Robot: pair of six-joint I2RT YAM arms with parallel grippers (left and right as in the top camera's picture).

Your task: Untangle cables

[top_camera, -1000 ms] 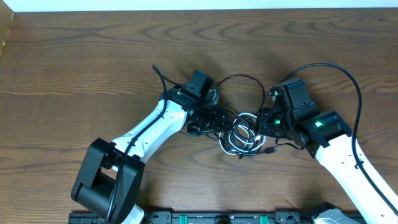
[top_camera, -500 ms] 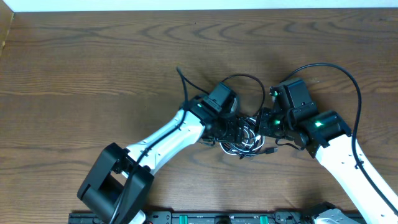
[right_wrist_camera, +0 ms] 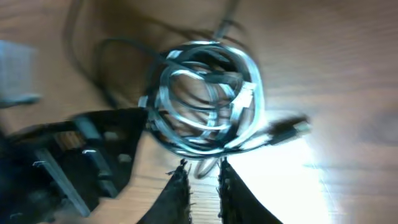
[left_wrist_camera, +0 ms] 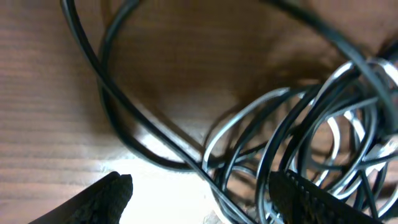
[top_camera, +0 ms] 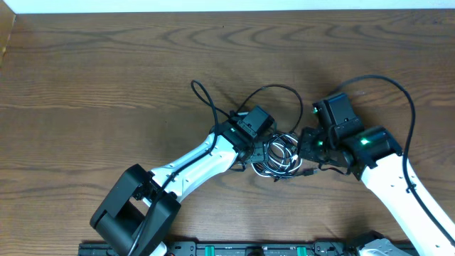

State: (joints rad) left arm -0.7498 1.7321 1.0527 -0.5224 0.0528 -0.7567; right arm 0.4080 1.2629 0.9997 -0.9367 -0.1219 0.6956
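Observation:
The cables [top_camera: 281, 155] lie as a coiled tangle of black and white wire at mid table, with one black loop [top_camera: 279, 91] reaching toward the back. My left gripper [top_camera: 261, 149] is open at the tangle's left edge. In the left wrist view the coils [left_wrist_camera: 298, 130] lie between its spread fingers [left_wrist_camera: 205, 190]. My right gripper [top_camera: 304, 148] is at the tangle's right edge. In the right wrist view its fingers [right_wrist_camera: 202, 177] are nearly together, with a loop of the coil [right_wrist_camera: 205, 99] between the tips. A plug end [right_wrist_camera: 292, 127] sticks out to the right.
The wooden table [top_camera: 106, 85] runs to a pale strip at the back. Thick black arm cords arch over the table behind the left arm [top_camera: 202, 96] and the right arm [top_camera: 402, 96]. The left gripper body [right_wrist_camera: 93, 149] sits just left of the coil.
My left arm has swung right, from beside the tangle until its open fingers reach the coils. The right gripper has shifted slightly toward the front. The tangle has stayed in place.

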